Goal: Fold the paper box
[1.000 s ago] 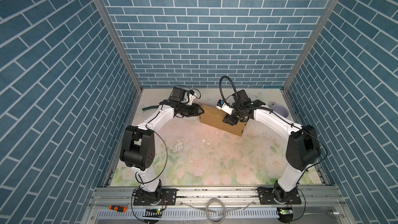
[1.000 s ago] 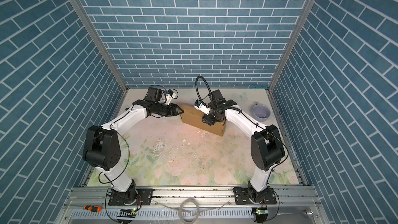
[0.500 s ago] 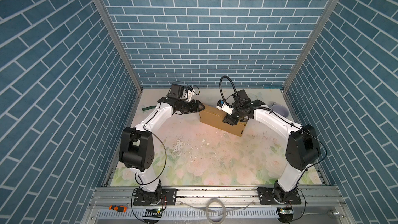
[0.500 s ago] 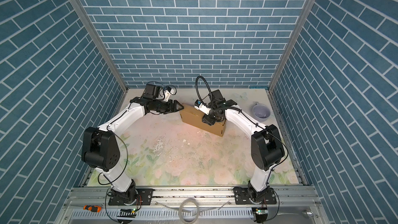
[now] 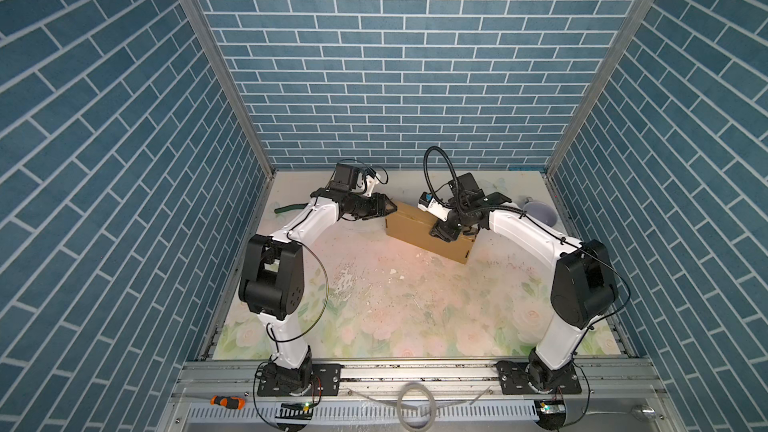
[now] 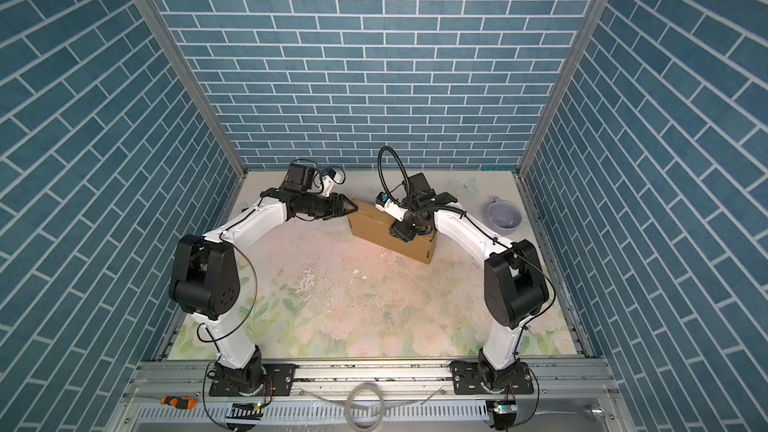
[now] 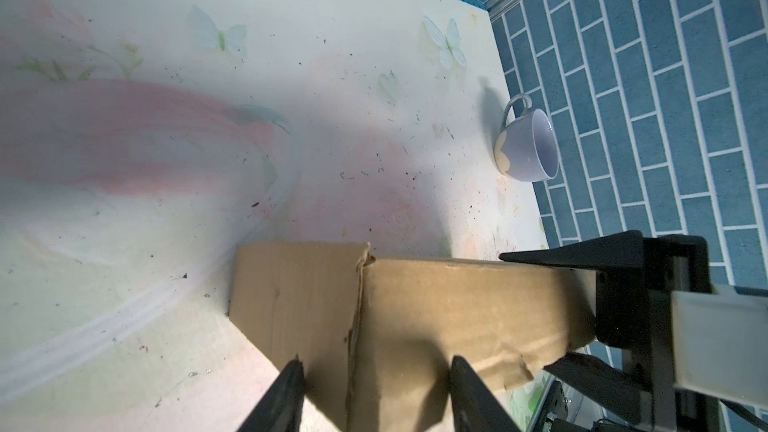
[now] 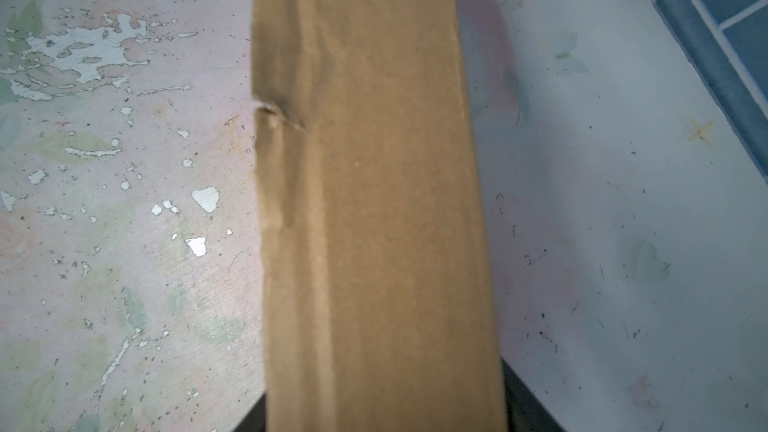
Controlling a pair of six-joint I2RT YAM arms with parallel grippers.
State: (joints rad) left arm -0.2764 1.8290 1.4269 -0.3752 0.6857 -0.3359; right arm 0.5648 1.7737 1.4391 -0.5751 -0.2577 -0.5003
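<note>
The right gripper [image 5: 444, 231] is mostly hidden. In both top views its own wrist covers it. Its wrist camera cuts the fingers [image 8: 524, 414] down to two dark slivers, one flush against each face of the paper box [image 5: 417, 228], so it is clamped across the box's narrow upper edge. The box stands on its long edge toward the back of the table [image 5: 395, 305], between the two arms, with its far face out of sight. The left gripper [image 7: 376, 363] has its jaws apart, straddling the upright corner of the box on its own side (whether the tips press the cardboard cannot be told). In a top view the right arm half covers a lilac cup [image 5: 540, 213], which the left wrist camera shows whole, near the side wall. A dark green strip [image 5: 286, 209] pokes out from behind the left arm, with too little showing to name it. Counted: one box, one cup, two arms, and one orange-handled screwdriver [image 5: 226, 401] on the front rail.
</note>
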